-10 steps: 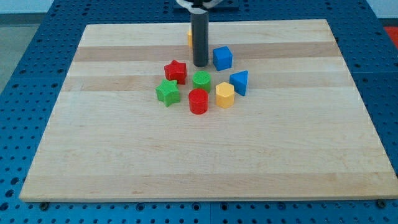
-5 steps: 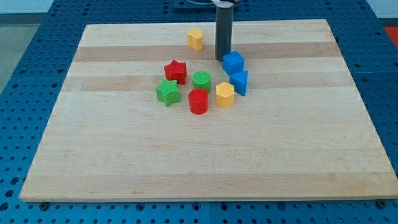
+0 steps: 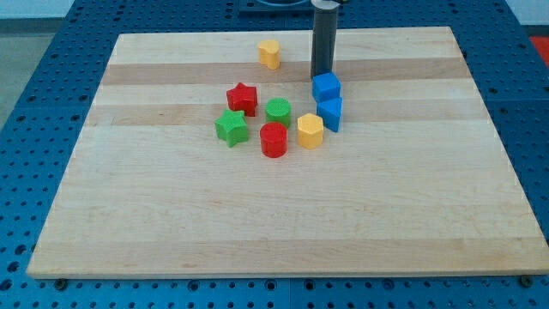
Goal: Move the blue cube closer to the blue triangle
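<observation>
The blue cube (image 3: 325, 87) sits on the wooden board just above the blue triangle (image 3: 330, 112), the two touching or nearly so. My tip (image 3: 320, 77) is right behind the cube, at its upper left edge, toward the view's top. The dark rod rises straight up from there and leaves the view at the top.
A yellow block (image 3: 269, 53) lies near the board's top edge, left of the rod. Left of the blue triangle lie a yellow hexagon (image 3: 310, 131), a green block (image 3: 277, 112), a red cylinder (image 3: 274, 140), a red star (image 3: 242, 98) and a green star (image 3: 230, 127).
My tip has moved right from beside the red star, past the yellow block. The blue cube has slid right and down, up against the blue triangle.
</observation>
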### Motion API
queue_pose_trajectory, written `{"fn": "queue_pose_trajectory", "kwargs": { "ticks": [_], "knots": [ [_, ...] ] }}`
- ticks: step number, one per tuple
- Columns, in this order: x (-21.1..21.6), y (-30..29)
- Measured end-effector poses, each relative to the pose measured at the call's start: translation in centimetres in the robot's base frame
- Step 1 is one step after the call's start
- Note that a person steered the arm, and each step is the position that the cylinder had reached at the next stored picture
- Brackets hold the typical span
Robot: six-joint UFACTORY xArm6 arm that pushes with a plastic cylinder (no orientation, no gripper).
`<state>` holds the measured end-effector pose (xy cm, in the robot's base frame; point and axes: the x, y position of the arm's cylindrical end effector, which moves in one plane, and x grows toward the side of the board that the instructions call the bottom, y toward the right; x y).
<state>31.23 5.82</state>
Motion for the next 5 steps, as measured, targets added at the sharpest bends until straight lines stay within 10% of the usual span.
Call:
{"fn": "queue_pose_trajectory", "kwargs": {
  "ticks": [5],
  "knots": [
    [0.2, 3.5]
  ]
}}
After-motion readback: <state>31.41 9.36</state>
